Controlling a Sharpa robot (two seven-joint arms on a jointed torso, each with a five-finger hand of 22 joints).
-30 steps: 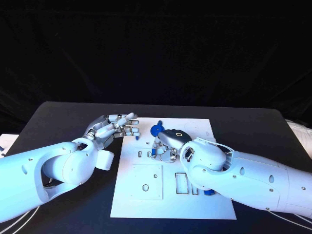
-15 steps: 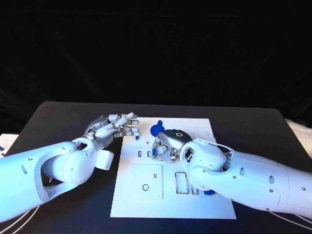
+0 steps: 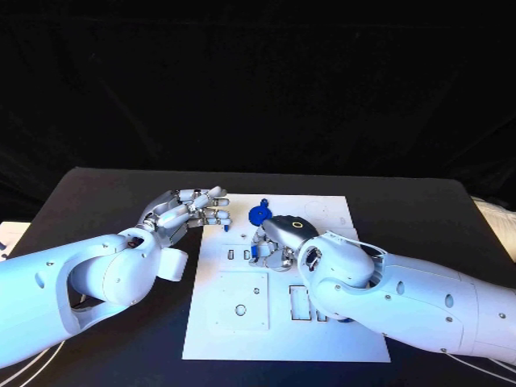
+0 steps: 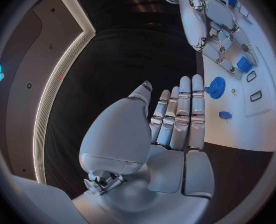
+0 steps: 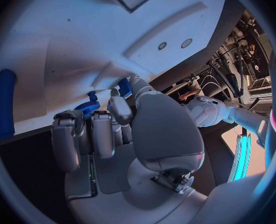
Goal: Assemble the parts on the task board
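Black surface is carrying the white task board (image 3: pixel 284 322); right hand (image 3: pixel 276 239), fingers curled, is pinching a small blue part (image 5: pixel 125 87) beside the blue toothed gear (image 3: pixel 260 214), while left hand (image 3: pixel 186 208) is hovering with empty fingers (image 4: pixel 182 115) straight.

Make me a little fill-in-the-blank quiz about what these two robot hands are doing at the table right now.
1. The task board is coloured ____.
2. The blue gear lies on the board near the ____ hand's fingers.
3. The left hand holds ____, its fingers straight.
4. The right hand is above the ____.

Missing words: white; right; nothing; task board
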